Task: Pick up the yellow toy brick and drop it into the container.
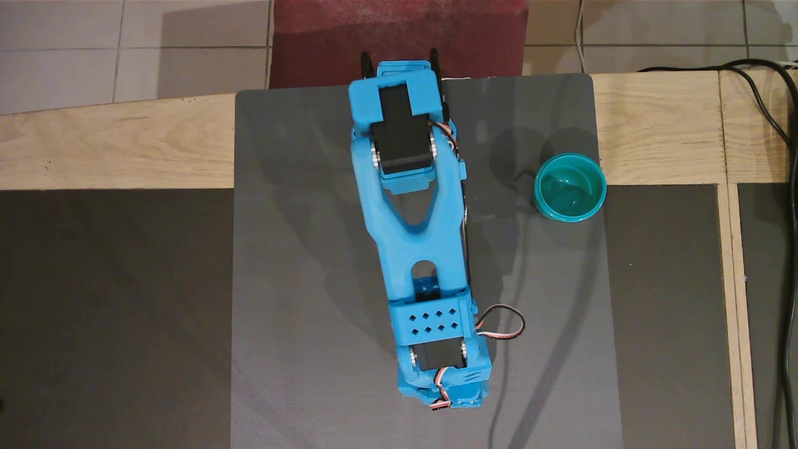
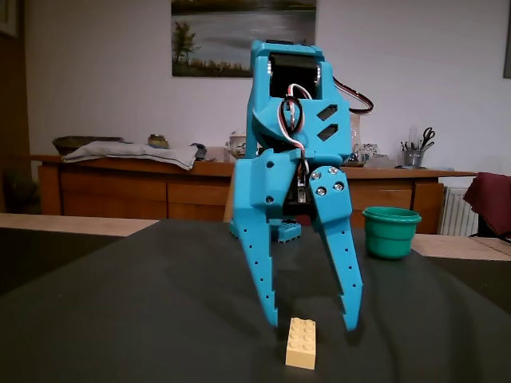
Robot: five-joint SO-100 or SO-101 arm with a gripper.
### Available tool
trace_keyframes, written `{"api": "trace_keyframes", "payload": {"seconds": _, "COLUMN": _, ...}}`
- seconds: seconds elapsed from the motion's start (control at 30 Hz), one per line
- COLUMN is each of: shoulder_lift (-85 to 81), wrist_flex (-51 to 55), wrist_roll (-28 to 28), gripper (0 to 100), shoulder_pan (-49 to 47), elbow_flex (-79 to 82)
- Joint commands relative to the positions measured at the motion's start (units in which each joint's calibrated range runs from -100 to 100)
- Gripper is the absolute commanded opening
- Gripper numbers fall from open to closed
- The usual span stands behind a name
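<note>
Yellow toy brick (image 2: 301, 343) sits on the dark mat (image 2: 144, 303) at the near edge in the fixed view, just in front of and below the gripper (image 2: 311, 313), between the two fingertips' line but closer to the camera. You can't see it in the overhead view: the arm (image 1: 411, 206) covers that spot.

Claw is partly open, nothing between the fingers; tips point down and hover just above the mat.

Around it:
- container (image 1: 570, 187), teal cup, upright, well to the right of the arm in both views, on the mat's right edge by the wooden strip (image 1: 654, 128). Nothing visible inside.
- servo wire loop (image 1: 502, 321) hangs off the arm's gripper end, clear of the brick.
- black cables (image 1: 782, 125) run down the far right, off the mat.
- nothing lies between brick and cup except the right-hand finger (image 2: 342, 255).

Surface: grey mat over a wood-framed dark table. Room: tiled floor (image 1: 124, 50), red rug (image 1: 399, 37), wooden sideboard (image 2: 136, 191) and a landscape picture (image 2: 243, 36) on the wall behind.

Brick orientation: studs up, lying flat, long axis running roughly toward the camera in the fixed view, short end facing you.
</note>
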Motion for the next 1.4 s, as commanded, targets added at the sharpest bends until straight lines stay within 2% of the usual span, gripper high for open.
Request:
{"api": "trace_keyframes", "payload": {"seconds": 0.0, "shoulder_lift": -0.2, "wrist_flex": 0.0, "wrist_roll": 0.6, "gripper": 20, "shoulder_pan": 0.4, "elbow_flex": -1.7}}
{"api": "trace_keyframes", "payload": {"seconds": 0.47, "shoulder_lift": 4.3, "wrist_flex": -0.7, "wrist_roll": 0.7, "gripper": 19, "shoulder_pan": 0.4, "elbow_flex": -2.4}}
{"api": "trace_keyframes", "payload": {"seconds": 0.73, "shoulder_lift": 4.2, "wrist_flex": -0.5, "wrist_roll": 0.7, "gripper": 1, "shoulder_pan": 0.4, "elbow_flex": -2.5}}
{"api": "trace_keyframes", "payload": {"seconds": 0.93, "shoulder_lift": 3.6, "wrist_flex": 0.1, "wrist_roll": 0.2, "gripper": 0, "shoulder_pan": 0.3, "elbow_flex": -2.5}}
{"api": "trace_keyframes", "payload": {"seconds": 1.0, "shoulder_lift": 3.1, "wrist_flex": 0.2, "wrist_roll": -1.4, "gripper": 0, "shoulder_pan": -0.3, "elbow_flex": -3.2}}
{"api": "trace_keyframes", "payload": {"seconds": 1.2, "shoulder_lift": -6.4, "wrist_flex": 11.8, "wrist_roll": -4.9, "gripper": 0, "shoulder_pan": -3.4, "elbow_flex": -7.8}}
{"api": "trace_keyframes", "payload": {"seconds": 1.37, "shoulder_lift": -14.5, "wrist_flex": 24.3, "wrist_roll": -7.8, "gripper": 0, "shoulder_pan": -9.8, "elbow_flex": -13.4}}
